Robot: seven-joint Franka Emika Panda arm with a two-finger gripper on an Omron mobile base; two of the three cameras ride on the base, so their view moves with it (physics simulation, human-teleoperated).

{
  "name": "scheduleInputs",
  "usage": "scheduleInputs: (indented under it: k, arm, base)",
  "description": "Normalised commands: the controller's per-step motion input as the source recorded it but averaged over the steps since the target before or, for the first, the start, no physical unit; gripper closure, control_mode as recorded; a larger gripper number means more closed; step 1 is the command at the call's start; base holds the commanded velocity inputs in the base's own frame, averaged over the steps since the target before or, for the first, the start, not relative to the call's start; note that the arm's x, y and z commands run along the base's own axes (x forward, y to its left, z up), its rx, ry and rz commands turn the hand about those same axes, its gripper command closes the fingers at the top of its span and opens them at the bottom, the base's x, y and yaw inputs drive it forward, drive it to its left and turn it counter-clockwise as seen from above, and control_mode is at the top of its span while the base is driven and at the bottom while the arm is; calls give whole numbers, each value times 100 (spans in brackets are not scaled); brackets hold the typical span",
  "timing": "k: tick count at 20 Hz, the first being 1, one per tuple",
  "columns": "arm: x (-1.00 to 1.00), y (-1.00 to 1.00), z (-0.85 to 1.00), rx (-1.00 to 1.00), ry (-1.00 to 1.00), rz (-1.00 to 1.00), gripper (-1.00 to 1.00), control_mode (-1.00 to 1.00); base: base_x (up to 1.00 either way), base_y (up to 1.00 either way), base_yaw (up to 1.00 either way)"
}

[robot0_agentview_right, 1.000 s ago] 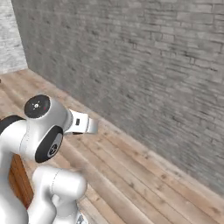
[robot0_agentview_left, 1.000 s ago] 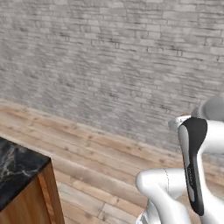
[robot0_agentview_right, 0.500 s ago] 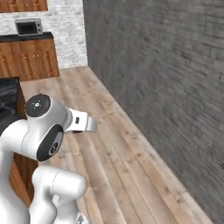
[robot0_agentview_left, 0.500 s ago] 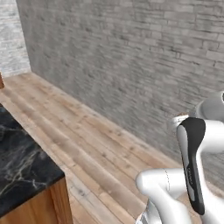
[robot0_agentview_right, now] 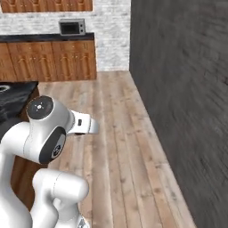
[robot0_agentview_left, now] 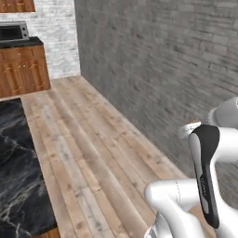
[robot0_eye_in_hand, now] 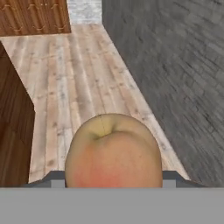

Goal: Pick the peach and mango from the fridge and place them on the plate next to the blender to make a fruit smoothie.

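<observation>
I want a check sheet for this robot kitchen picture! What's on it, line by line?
Surface: black marble counter on a wooden cabinet, beside a plank floor.
Job's things: a round yellow fruit with a red blush, most likely the peach, close up in the hand view; most likely the plate, partly in view on the black counter; fridge and blender nothing seen.
Clutter: nothing seen.
End effector: shut on the fruit, which sits between the dark finger tips.
Cables: nothing seen.
Surroundings: dark grey brick wall along one side; far wooden cabinets with a microwave on top, against a white brick wall.
</observation>
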Motion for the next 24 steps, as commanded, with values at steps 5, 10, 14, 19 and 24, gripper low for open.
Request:
scheduleInputs:
  k: [5,10,14,19,24]
  arm:
    - [0,0,0,0,0,0,100,100]
    - [0,0,0,0,0,0,100,100]
    - [0,0,0,0,0,0,100,100]
    - [0,0,0,0,0,0,100,100]
    - [0,0,0,0,0,0,100,100]
  base:
    - [100,-13,44]
    - [100,-11,45]
    - [100,-18,47]
    - [100,-48,48]
    - [100,-87,41]
